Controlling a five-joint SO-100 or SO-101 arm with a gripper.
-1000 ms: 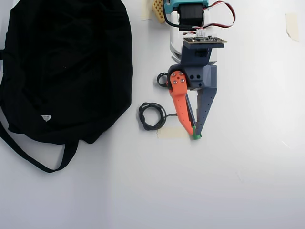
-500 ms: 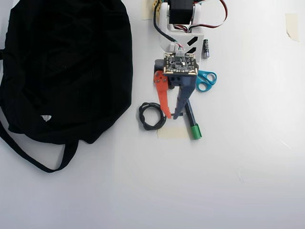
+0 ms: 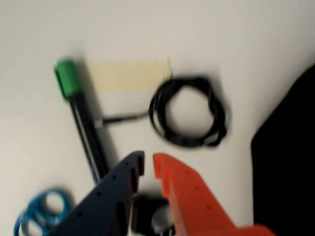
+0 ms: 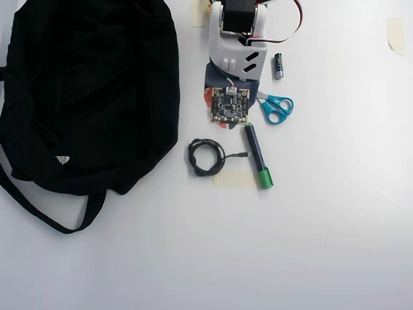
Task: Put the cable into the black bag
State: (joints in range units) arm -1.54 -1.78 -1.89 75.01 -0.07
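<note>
The cable (image 3: 187, 141) is a thin black wire coiled in a loop on the white table, its plug end pointing left toward a marker. In the overhead view the cable (image 4: 191, 157) lies just right of the black bag (image 4: 90, 90), a big floppy bag filling the upper left with a strap below it. The bag's edge (image 3: 288, 162) shows at the right of the wrist view. My gripper (image 3: 148, 164), one dark blue and one orange finger, hovers just short of the coil. Its tips stand almost together with nothing between them. In the overhead view the wrist board (image 4: 229, 106) hides it.
A green-capped marker (image 3: 83, 128) (image 4: 257, 155) lies beside the cable's plug, with a strip of tape (image 3: 128, 73) (image 4: 233, 179) near it. Blue scissors (image 3: 42, 209) (image 4: 276, 108) and a small battery (image 4: 278, 66) lie near the arm base. A thick black ring (image 3: 145, 209) sits under the fingers.
</note>
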